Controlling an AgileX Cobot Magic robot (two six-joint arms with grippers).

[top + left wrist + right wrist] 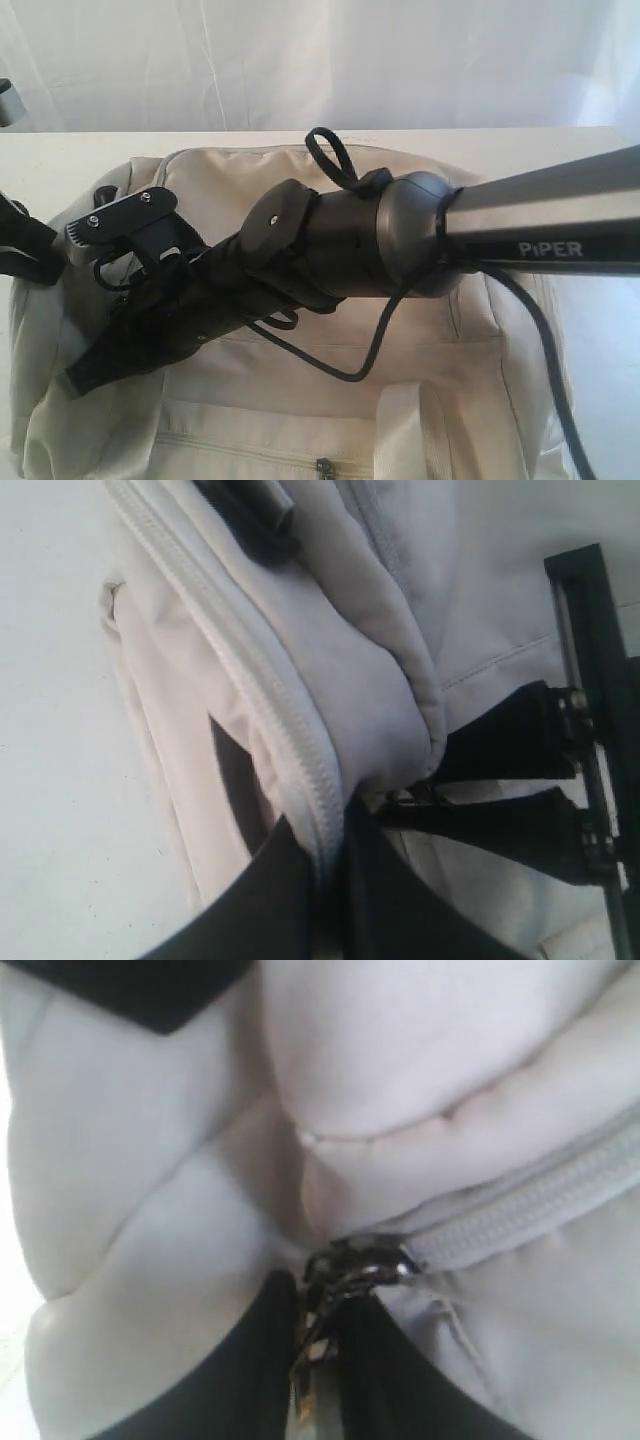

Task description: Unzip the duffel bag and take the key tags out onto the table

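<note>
The cream duffel bag (400,400) fills the near half of the white table (60,160), its top zipper (270,710) closed where it shows. My right gripper (318,1300) has reached across to the bag's left end and is closing on the dark metal zipper pull (345,1265). Close beside it, my left gripper (328,830) is shut on the bag's zipper seam. The right gripper (400,802) appears in the left wrist view too, its fingers (500,825) drawing together. The key tags are hidden.
The right arm (540,225) and its cable (350,370) stretch over the bag's top. A front pocket zipper pull (322,467) lies at the near edge. A white curtain (300,60) hangs behind the table. My left arm (22,250) shows at the far left.
</note>
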